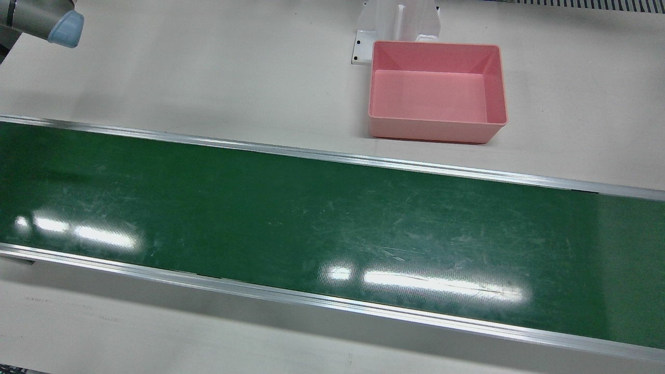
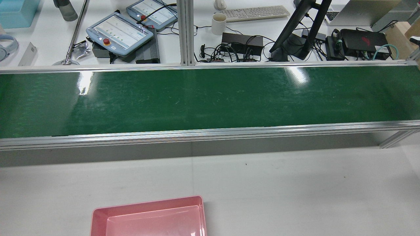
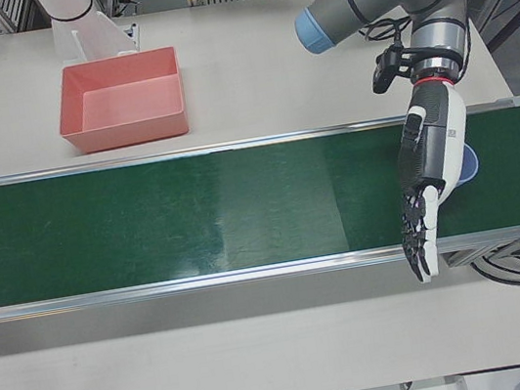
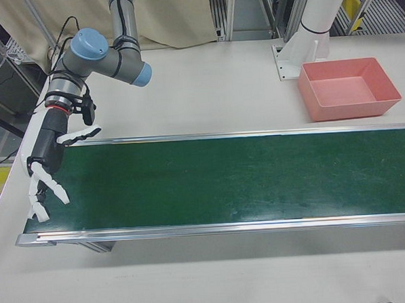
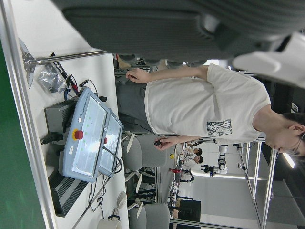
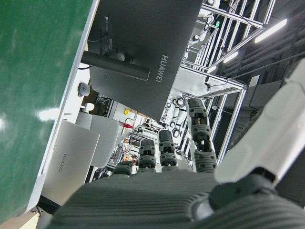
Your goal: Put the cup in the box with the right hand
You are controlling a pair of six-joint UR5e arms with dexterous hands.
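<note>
A light blue cup [image 3: 470,167] stands on the green belt [image 3: 194,215] near its right end in the left-front view, partly hidden behind my left hand [image 3: 431,178]. That hand is open, its fingers stretched out towards the belt's front rail. My right hand [image 4: 46,166] is open with fingers spread over the opposite end of the belt [image 4: 224,181], far from the cup. The pink box [image 1: 436,91] stands empty on the white table behind the belt; it also shows in the rear view [image 2: 147,218], the left-front view [image 3: 122,103] and the right-front view [image 4: 348,86].
A white pedestal [image 1: 400,21] stands right behind the box. The right arm's wrist [image 1: 47,21] shows at the front view's top left corner. Beyond the belt are teach pendants [image 2: 119,31], a monitor [image 2: 298,26] and a person [image 5: 200,109].
</note>
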